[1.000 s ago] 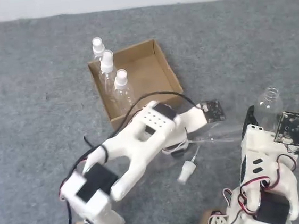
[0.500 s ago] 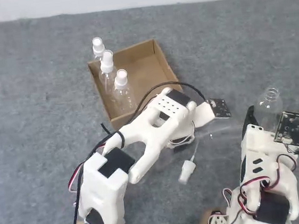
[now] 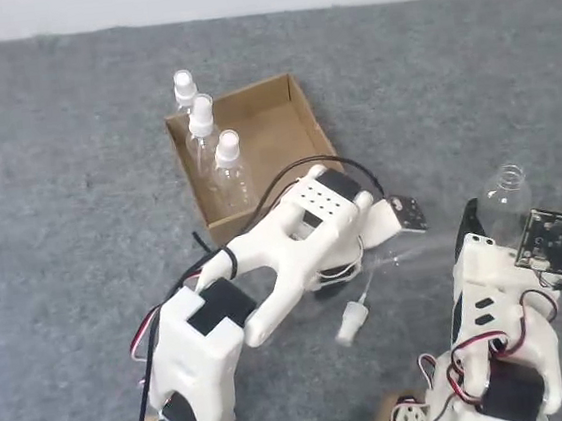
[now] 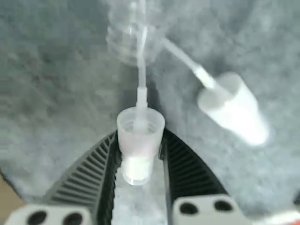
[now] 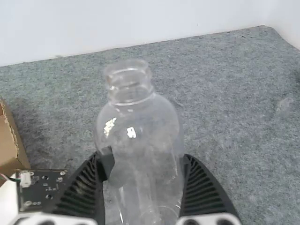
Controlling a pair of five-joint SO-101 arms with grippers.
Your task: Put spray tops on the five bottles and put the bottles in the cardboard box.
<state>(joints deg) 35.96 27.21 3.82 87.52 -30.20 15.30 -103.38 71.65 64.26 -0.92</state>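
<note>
1. Cardboard box (image 3: 278, 130): brown, open-topped, on grey carpet (image 3: 60, 214), at 11 o'clock from the high view's centre.
2. Three clear bottles with white spray tops stand in a row along the box's 9 o'clock wall: far bottle (image 3: 184, 88), middle bottle (image 3: 200, 123), near bottle (image 3: 228, 161). Cannot tell whether the far one is inside the box or just outside its corner.
3. Left gripper (image 4: 139, 140): jaws closed tight on a translucent held spray top (image 4: 139, 129). Its thin dip tube points at the open threaded neck of a lying bottle (image 4: 126, 40), clear, on the carpet. Unclear whether the tube is inside the neck.
4. Loose spray top (image 3: 353, 321), white with tube attached, lies on the carpet at 5 o'clock.
5. Right gripper (image 5: 143, 161): jaws nearly closed, clasping the body of an uncapped bottle (image 5: 138, 126), clear, upright, neck open, at 4 o'clock.
</note>
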